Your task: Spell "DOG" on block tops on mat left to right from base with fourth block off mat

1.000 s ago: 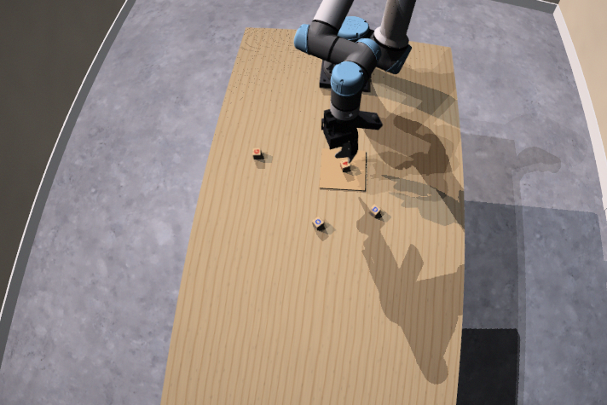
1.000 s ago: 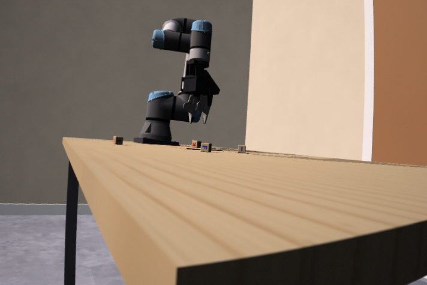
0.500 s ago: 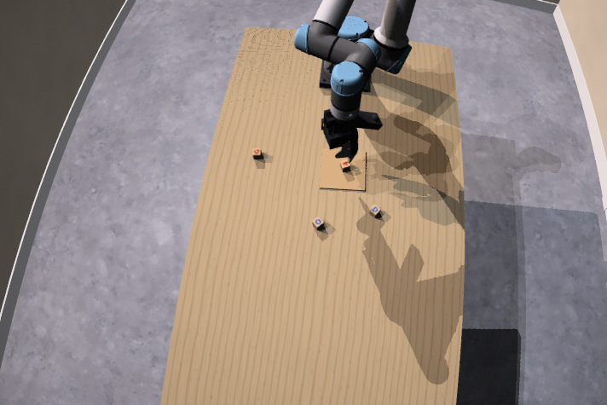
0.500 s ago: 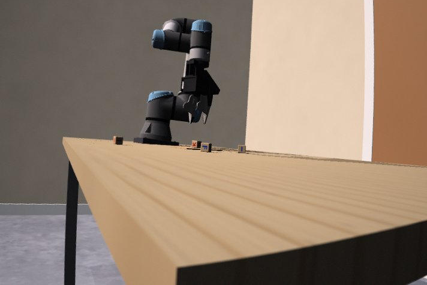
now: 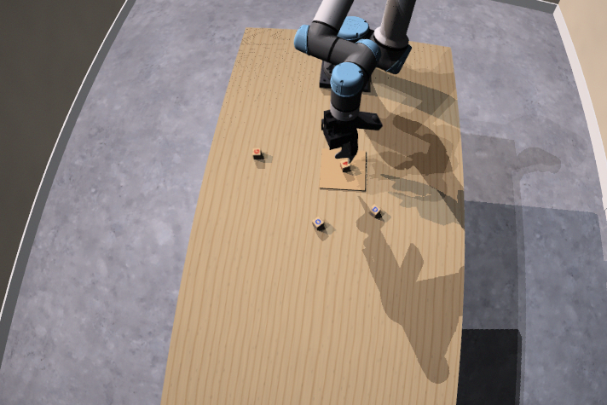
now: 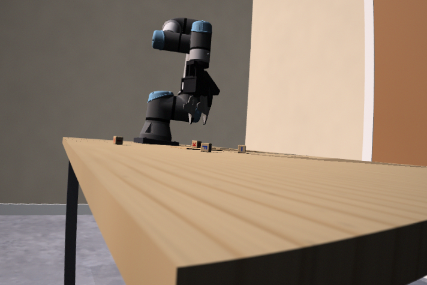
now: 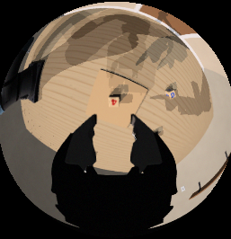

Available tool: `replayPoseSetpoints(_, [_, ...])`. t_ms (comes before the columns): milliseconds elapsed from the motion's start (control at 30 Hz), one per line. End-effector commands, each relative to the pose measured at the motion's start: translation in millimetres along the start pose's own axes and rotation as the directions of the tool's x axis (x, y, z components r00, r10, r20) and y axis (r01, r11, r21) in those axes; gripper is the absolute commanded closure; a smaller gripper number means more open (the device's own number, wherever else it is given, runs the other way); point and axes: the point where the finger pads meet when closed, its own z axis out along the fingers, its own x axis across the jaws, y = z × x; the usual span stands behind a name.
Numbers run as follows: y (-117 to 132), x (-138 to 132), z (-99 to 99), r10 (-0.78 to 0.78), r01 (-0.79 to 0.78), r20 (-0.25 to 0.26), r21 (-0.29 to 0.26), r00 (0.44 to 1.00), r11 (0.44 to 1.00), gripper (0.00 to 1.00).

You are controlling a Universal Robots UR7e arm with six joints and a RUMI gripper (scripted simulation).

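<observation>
A blue "D" tops one block (image 5: 375, 210), a blue "O" another (image 5: 318, 222); the other blocks' red letters are unreadable.

You are looking at a bare test room, not a home or shop. A long wooden table (image 5: 274, 292) stands on a mottled grey floor (image 5: 122, 194). Plain walls with a white baseboard (image 5: 73, 106) enclose it; a brown door (image 6: 400, 78) sits at 3 o'clock in the exterior view. A robot arm (image 6: 182, 36) is bolted to the table.
</observation>
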Motion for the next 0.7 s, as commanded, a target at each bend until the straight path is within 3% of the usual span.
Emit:
replayPoseSetpoints(0, [-2, -1, 7.9, 0.000, 0.000, 0.004, 0.003, 1.000, 1.000, 0.63])
replayPoseSetpoints(667, [-2, -1, 34.8, -0.001, 0.001, 0.004, 0.003, 1.000, 1.000, 0.63])
